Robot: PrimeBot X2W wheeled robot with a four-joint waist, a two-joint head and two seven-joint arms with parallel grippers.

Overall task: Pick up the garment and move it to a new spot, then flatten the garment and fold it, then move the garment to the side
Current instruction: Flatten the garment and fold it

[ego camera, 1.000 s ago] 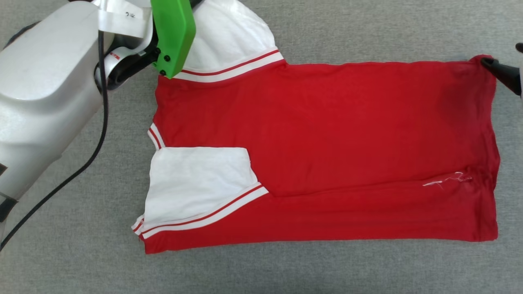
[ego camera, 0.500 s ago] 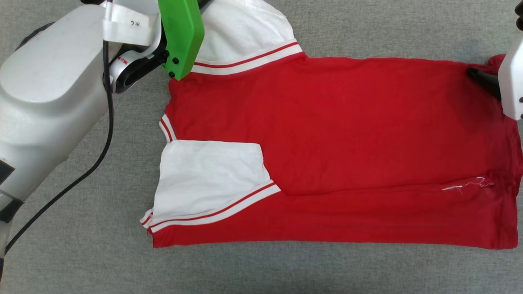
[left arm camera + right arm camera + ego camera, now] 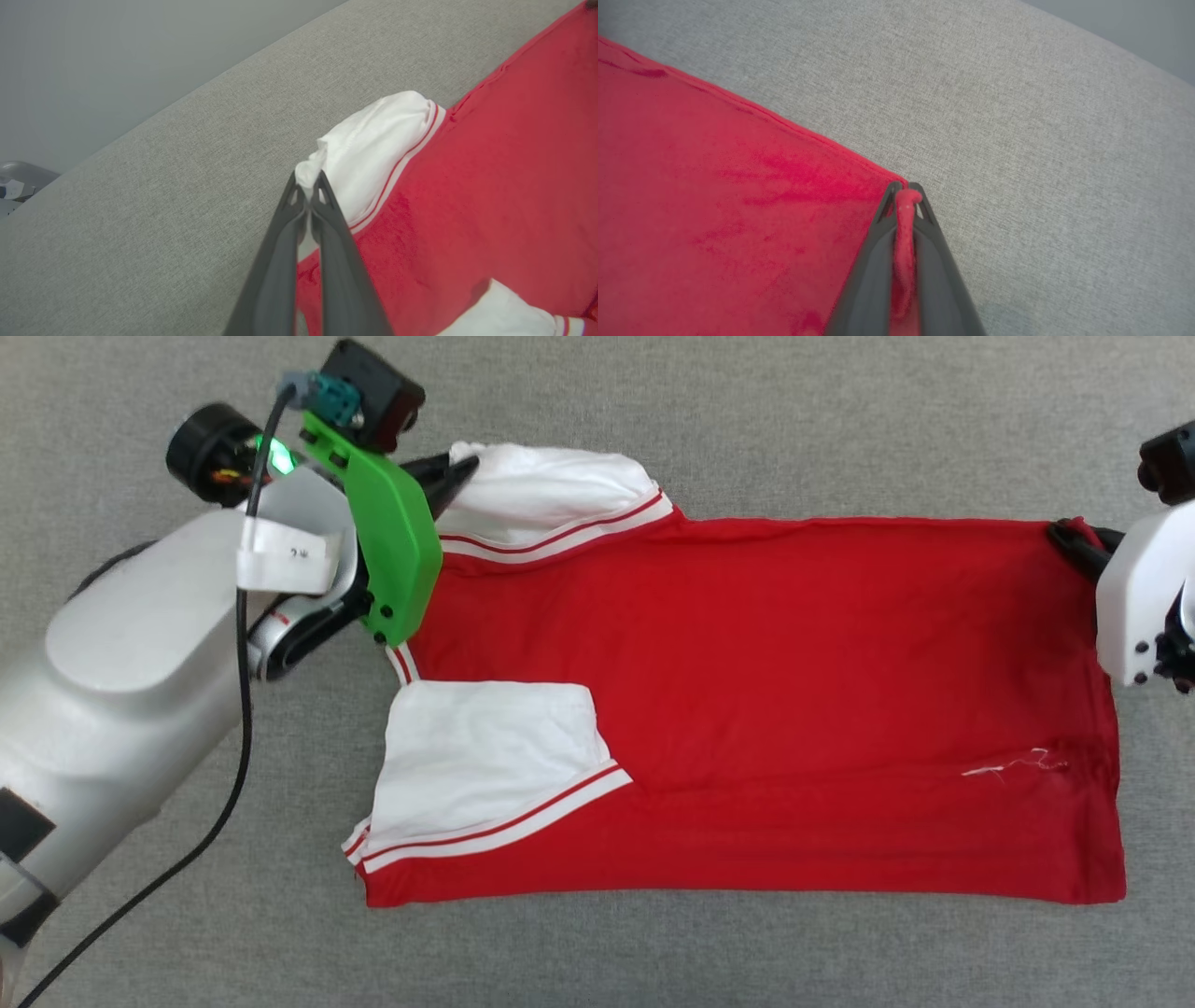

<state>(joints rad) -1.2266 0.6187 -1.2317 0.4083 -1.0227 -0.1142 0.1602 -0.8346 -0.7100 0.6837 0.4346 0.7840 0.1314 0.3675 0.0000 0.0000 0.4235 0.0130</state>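
The garment, a red jersey with white sleeves and red-and-white striped trim, lies spread on the grey fabric surface, its near part folded over. My left gripper is shut on the far white sleeve, pinching its edge between the fingertips. At the far right corner of the hem, my right gripper is shut on the red cloth. In the right wrist view the red hem corner is bunched between the two dark fingers. The near sleeve lies folded flat on the body.
The grey fabric surface runs on all sides of the garment. My left forearm and its black cable cross the left side. A loose white thread lies on the red cloth near the hem.
My right gripper has closed on the far hem corner. The left gripper now holds the sleeve edge in plain sight. The head camera has shifted.
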